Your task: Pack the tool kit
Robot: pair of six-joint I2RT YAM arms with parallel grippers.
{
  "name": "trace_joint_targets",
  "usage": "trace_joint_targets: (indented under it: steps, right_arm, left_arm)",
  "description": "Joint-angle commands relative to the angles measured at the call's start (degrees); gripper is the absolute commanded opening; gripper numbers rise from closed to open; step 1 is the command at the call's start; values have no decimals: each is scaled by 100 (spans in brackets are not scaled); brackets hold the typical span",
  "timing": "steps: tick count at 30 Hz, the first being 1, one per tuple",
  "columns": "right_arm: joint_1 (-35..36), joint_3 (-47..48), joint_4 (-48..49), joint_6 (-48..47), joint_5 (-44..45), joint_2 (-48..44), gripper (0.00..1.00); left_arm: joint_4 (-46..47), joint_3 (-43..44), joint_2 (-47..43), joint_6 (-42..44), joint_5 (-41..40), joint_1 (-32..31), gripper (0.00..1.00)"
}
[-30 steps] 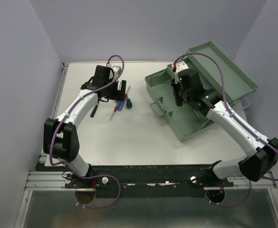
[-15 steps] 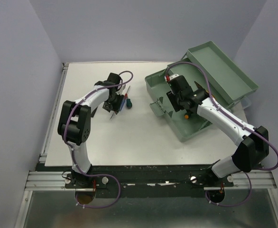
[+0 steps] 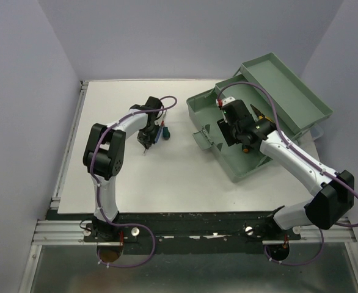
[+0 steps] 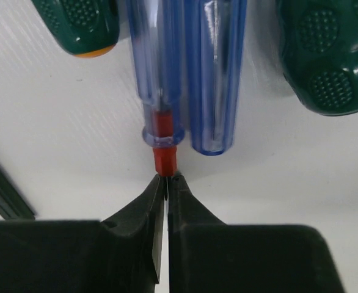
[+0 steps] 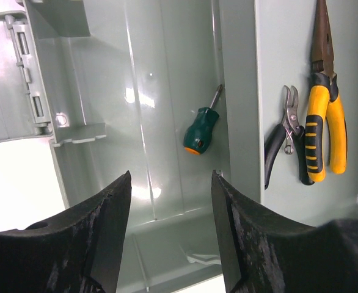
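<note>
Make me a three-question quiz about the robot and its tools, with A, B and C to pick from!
1. Where are the yellow-black pliers? A on the table; B in the toolbox; C on the wall.
2. What colour is the handle of the screwdriver pinched by the left hand? A yellow; B black; C clear blue.
3. How is the right hand? A open and empty; B shut on pliers; C shut on a hammer.
Answers: B, they lie inside it; C, the hand closes at the red neck under a blue handle; A, its fingers stand apart with nothing between.
</note>
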Motion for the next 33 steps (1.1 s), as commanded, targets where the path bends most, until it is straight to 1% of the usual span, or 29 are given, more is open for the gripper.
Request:
trace_joint_targets:
  steps: [1, 5, 9, 10, 11, 13, 15, 16, 18, 20, 22, 25, 28, 33]
  right_arm:
    - [6, -90, 97, 94, -131, -224, 63]
    - [-3, -64, 97, 182, -218, -294, 63]
    - [-3, -38, 298, 594, -745, -435, 63]
    - [6, -38, 395, 752, -964, -487, 65]
    - [-2, -38, 527, 910, -1218, -540, 70]
    - [-3, -73, 860, 1253, -1885, -637, 75]
    - [-3, -195, 1325, 1718, -2379, -725, 77]
    - [-3, -283, 1658, 1955, -2764, -777, 78]
    - [-3, -520, 2361, 2421, -3109, -865, 79]
    - [-3, -705, 2880, 2800, -3320, -971, 81]
    - [-3, -881, 3391, 3046, -3479, -1085, 81]
    - [-2, -882, 3552, 3214, -3559, -1033, 82]
    - [-3, -785, 3481, 3320, -3655, -752, 82]
    - [6, -758, 3612, 3434, -3813, -479, 77]
  left_arm:
    - [-177, 2, 30, 54, 20, 13, 0]
    - [-133, -252, -566, 63, 266, 4, 0]
    - [340, -709, -1558, 151, 845, -31, 0]
    - [507, -780, -1779, 186, 1021, -57, 0]
    - [700, -859, -2025, 204, 1223, -92, 0]
    - [1122, -1035, -2447, 178, 1679, -198, 0]
    - [1552, -1307, -2825, 38, 2180, -312, 0]
    - [1755, -1430, -3010, -33, 2488, -391, 0]
    - [2142, -1632, -3300, -173, 2937, -602, 0]
    - [2564, -1834, -3459, -419, 3385, -760, 0]
    - [2784, -1905, -3521, -683, 3886, -857, 0]
    - [3188, -2054, -3591, -982, 4405, -1006, 0]
    - [3487, -2169, -3697, -1079, 4626, -1173, 0]
    - [3690, -2318, -3855, -1018, 4731, -1463, 0]
